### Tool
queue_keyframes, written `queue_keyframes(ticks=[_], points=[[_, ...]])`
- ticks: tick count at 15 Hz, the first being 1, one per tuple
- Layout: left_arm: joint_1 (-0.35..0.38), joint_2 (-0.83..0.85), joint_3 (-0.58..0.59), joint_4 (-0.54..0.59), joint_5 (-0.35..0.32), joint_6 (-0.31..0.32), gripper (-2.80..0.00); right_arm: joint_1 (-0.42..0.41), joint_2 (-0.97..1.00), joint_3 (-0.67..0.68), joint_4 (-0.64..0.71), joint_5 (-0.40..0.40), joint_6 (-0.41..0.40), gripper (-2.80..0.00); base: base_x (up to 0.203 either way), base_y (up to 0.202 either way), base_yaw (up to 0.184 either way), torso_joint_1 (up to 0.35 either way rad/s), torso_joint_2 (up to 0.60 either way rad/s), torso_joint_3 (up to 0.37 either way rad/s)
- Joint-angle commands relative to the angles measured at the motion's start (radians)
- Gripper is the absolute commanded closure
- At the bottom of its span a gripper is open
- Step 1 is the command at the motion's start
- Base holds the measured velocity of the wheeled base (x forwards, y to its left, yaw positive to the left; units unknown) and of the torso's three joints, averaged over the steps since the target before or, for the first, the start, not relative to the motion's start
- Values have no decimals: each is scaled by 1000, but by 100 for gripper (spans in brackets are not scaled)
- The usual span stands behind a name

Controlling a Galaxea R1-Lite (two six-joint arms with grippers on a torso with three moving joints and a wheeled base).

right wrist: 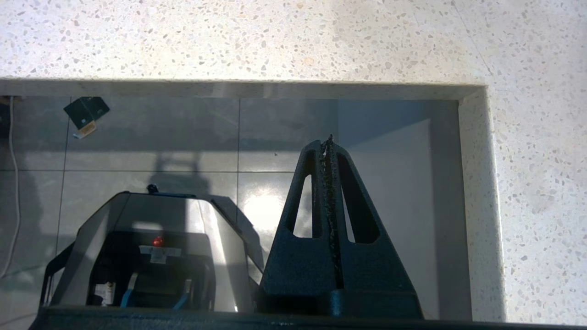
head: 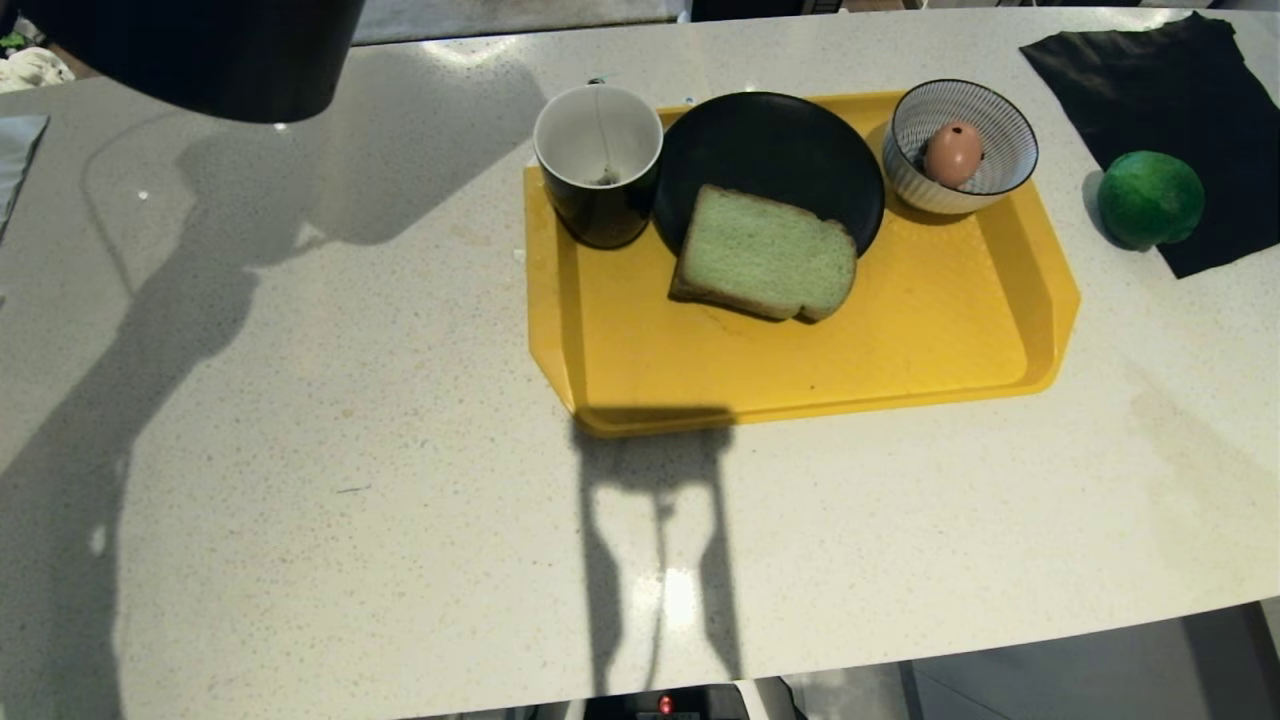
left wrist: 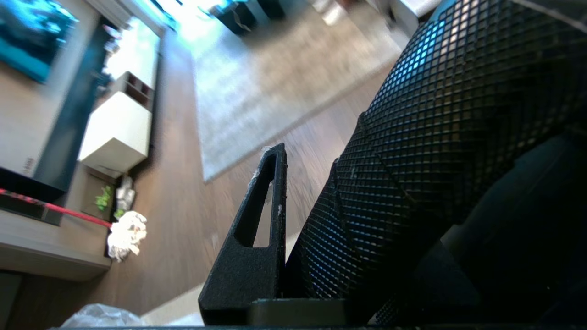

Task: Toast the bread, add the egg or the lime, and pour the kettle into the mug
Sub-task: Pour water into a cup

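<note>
Countertop, pale speckled stone, carries every item and leaves broad bare room on the near side and on the robot's left, with a cut-out edge on the near side over which the right arm hangs. Kettle, matte black, shows only as its base at the upper left of the head view, raised off the surface and well apart from the mug; judged to be in carriage for the pour. Yellow tray sits mid-counter with its raised rim confining the breakfast items, and its near half is bare. Black cloth lies at the far right. Black plate rests at the tray's back, with the bread lying flat, part on the plate and part overhanging its near rim onto the tray. Mug stands upright at the tray's back left corner, touching the plate's edge, mouth open upward with a tea-bag string inside. Striped bowl at the back right holds the egg. Lime sits on the cloth's edge, off the tray. Left gripper is partly closed, its jaws clamped about the kettle's textured handle. Right gripper, parked above the counter edge, has its jaws pressed together on nothing.
</note>
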Motion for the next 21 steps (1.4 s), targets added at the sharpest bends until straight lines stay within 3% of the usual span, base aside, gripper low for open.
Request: queue_keyframes(ticks=[1,5,21], points=[[-3,-22,-4,74,2,4,0,0,0,0,0,0,0,0,0,0,0,0,0,0],[-4,-15,-1,91,45,-9,0,0,1,0,1,-1,-1,0,0,0,0,0,0,0],[-2,-6,-3,98,49,-15,0,0,1,0,-1,4,-5,0,0,0,0,0,0,0]])
